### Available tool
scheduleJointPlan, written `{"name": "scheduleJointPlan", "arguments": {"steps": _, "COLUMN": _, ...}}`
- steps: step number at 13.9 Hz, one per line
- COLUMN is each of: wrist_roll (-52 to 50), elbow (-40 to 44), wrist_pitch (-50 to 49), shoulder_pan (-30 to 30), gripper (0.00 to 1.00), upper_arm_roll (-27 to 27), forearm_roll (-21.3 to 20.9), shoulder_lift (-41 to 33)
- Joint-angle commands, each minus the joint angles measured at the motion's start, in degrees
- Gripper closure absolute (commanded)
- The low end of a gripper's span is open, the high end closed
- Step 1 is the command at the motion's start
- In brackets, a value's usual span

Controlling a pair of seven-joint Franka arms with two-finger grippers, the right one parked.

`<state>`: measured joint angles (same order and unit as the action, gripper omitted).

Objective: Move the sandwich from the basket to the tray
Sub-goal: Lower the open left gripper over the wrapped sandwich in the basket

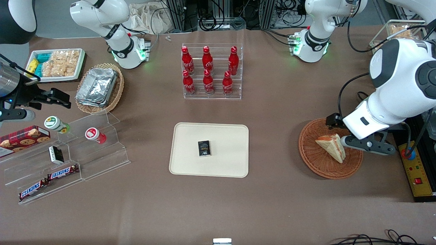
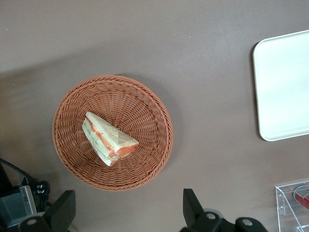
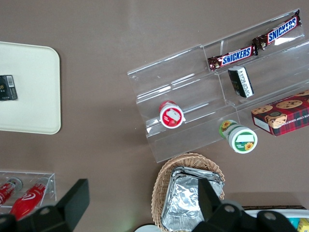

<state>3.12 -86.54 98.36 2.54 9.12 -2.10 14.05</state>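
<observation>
The sandwich (image 1: 332, 147) (image 2: 108, 139), a pale wedge with red-orange and green layers, lies in the round reddish-brown wicker basket (image 1: 313, 160) (image 2: 145, 106). My left gripper (image 1: 366, 144) (image 2: 128, 212) hovers over the basket's rim on the working arm's side. It is open, its black fingers (image 2: 193, 209) spread wide with nothing between them and clear of the sandwich. The cream-beige tray (image 1: 224, 136) (image 2: 285, 87) lies at mid-table, toward the parked arm from the basket, with a small black box (image 1: 204, 148) on it.
A clear rack of red cola bottles (image 1: 211, 71) stands farther from the front camera than the tray. Toward the parked arm's end are a stepped acrylic shelf with snacks (image 1: 68, 149), a tan basket of foil containers (image 1: 98, 86) and a white snack tray (image 1: 58, 64). A yellow control box (image 1: 417, 170) lies beside the basket.
</observation>
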Motion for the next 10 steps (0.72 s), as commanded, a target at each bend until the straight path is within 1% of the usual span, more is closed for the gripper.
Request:
{"name": "scheduleJointPlan", "arguments": {"steps": 1, "wrist_roll": -0.83, "elbow": 1.46, "wrist_pitch": -0.62, "shoulder_pan": 0.18, "gripper": 0.00, "upper_arm_roll": -0.06, "forearm_roll": 0.25, "shoulder_lift": 0.81}}
{"name": "scheduleJointPlan", "arguments": {"steps": 4, "wrist_roll": -0.83, "elbow": 1.20, "wrist_pitch": -0.71, "shoulder_pan": 0.18, "gripper": 0.00, "upper_arm_roll": -0.06, "forearm_roll": -0.18, "shoulder_lift": 0.89}}
{"name": "scheduleJointPlan", "arguments": {"steps": 5, "wrist_roll": -2.31, "elbow": 0.32, "wrist_pitch": -0.62, "shoulder_pan": 0.18, "gripper": 0.00, "upper_arm_roll": -0.15, "forearm_roll": -0.53, "shoulder_lift": 0.89}}
{"name": "scheduleJointPlan", "arguments": {"steps": 7, "wrist_roll": -11.06, "elbow": -2.92, "wrist_pitch": 1.99, "shoulder_pan": 0.01, "gripper": 0.00, "upper_arm_roll": -0.24, "forearm_roll": -0.54, "shoulder_lift": 0.37}}
{"name": "scheduleJointPlan", "arguments": {"steps": 9, "wrist_roll": -19.07, "elbow": -9.06, "wrist_pitch": 7.00, "shoulder_pan": -0.17, "gripper": 0.00, "upper_arm_roll": -0.50, "forearm_roll": -0.71, "shoulder_lift": -1.21}}
{"name": "scheduleJointPlan", "arguments": {"steps": 10, "wrist_roll": -22.68, "elbow": -12.05, "wrist_pitch": 8.76, "shoulder_pan": -0.17, "gripper": 0.00, "upper_arm_roll": -0.59, "forearm_roll": -2.37, "shoulder_lift": -1.39}}
